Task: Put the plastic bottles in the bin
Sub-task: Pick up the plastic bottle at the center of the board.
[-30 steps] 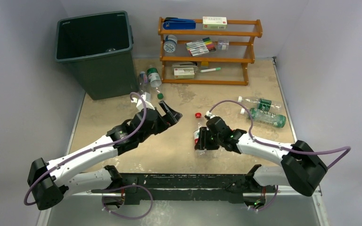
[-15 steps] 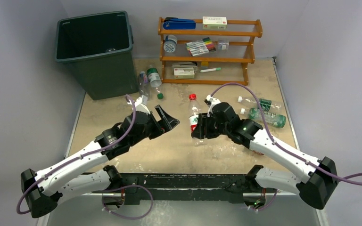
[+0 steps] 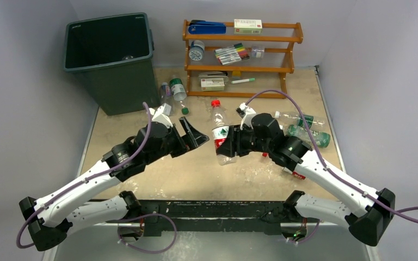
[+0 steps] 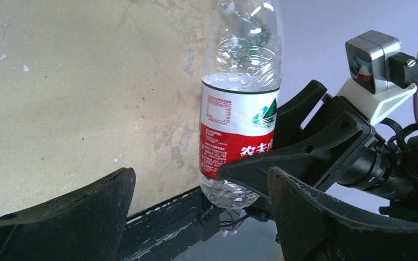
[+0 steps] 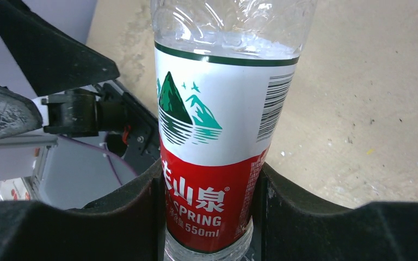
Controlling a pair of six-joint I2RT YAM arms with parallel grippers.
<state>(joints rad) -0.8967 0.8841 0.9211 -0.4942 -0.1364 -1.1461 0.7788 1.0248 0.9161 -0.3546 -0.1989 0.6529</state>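
ITEM COUNT, TABLE [image 3: 196,174] AND SURROUNDS

- Bin [image 3: 109,81]: one, dark green-grey, standing at the far left corner, open at the top; its contents cannot be made out
- Plastic bottles in plain sight: five
  - one red-capped bottle [image 3: 219,136], white-and-red label, held off the table near the middle, between the two arms and well apart from the bin
  - two lying side by side just right of the bin's foot, a blue-labelled bottle [image 3: 166,97] and a green-labelled bottle [image 3: 177,88]
  - two lying at the right side of the table, a far bottle [image 3: 299,119] and a near bottle [image 3: 311,138], both with green labels, partly hidden behind the right arm [image 3: 332,176]
- Green cap [image 3: 185,111]: one, on the neck of a clear bottle by the bin
- Orange wooden rack [image 3: 239,68]: one, three shelves, against the far wall; it carries a bunch of marker pens [image 3: 231,53], two small boxes [image 3: 248,23] [image 3: 213,83], one single green pen [image 3: 244,80] and a few small items too small to name

JAWS

- Right jaws: clamped on the red-capped bottle, one finger [image 5: 315,217] either side of the red band low on its label [image 5: 217,136], with the clear base poking out beneath
- Left arm [image 3: 87,182], left jaws: spread wide, holding nothing, facing the held bottle from just beside it, not touching it as far as can be seen
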